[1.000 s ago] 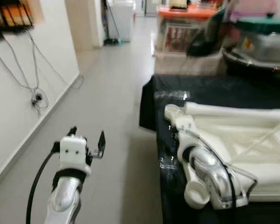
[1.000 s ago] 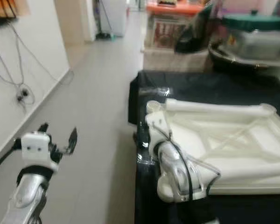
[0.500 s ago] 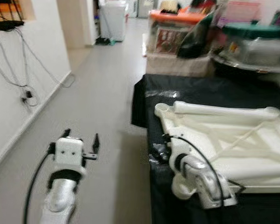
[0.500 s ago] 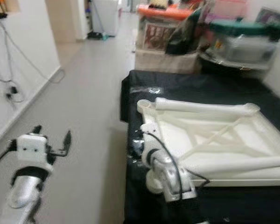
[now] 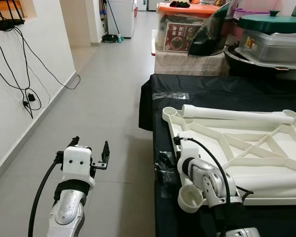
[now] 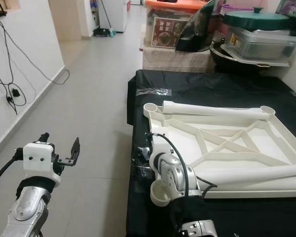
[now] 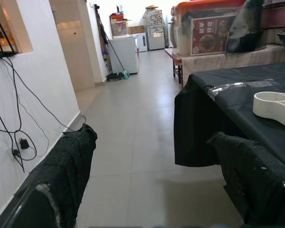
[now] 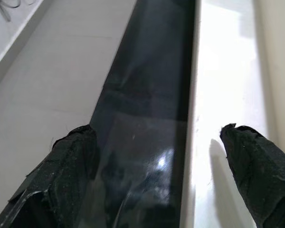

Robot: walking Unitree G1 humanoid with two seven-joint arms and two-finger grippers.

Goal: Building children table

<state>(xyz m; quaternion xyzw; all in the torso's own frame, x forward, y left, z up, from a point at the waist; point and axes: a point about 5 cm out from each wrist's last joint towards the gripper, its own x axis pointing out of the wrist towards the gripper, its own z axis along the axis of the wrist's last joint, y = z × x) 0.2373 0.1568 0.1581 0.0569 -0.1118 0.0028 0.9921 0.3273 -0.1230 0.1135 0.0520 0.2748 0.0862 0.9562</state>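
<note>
Open floor (image 5: pixel 108 98) left, table frame (image 5: pixel 246 148) right

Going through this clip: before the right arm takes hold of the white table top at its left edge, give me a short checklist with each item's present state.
1. Right end effector open: ok, its fingers are spread wide.
2. Right end effector lined up on the table top edge: ok, one finger is over the white rim, the other over the black cloth.
3. Edge already gripped: not ok, it is between the fingers, but they are still open.
4. Table top lies flat, underside up: ok.
5. Legs lying loose on the table top: ok, two show, unattached.
6. Left end effector out of the way: ok, open, held over the floor beside the cloth.
</note>
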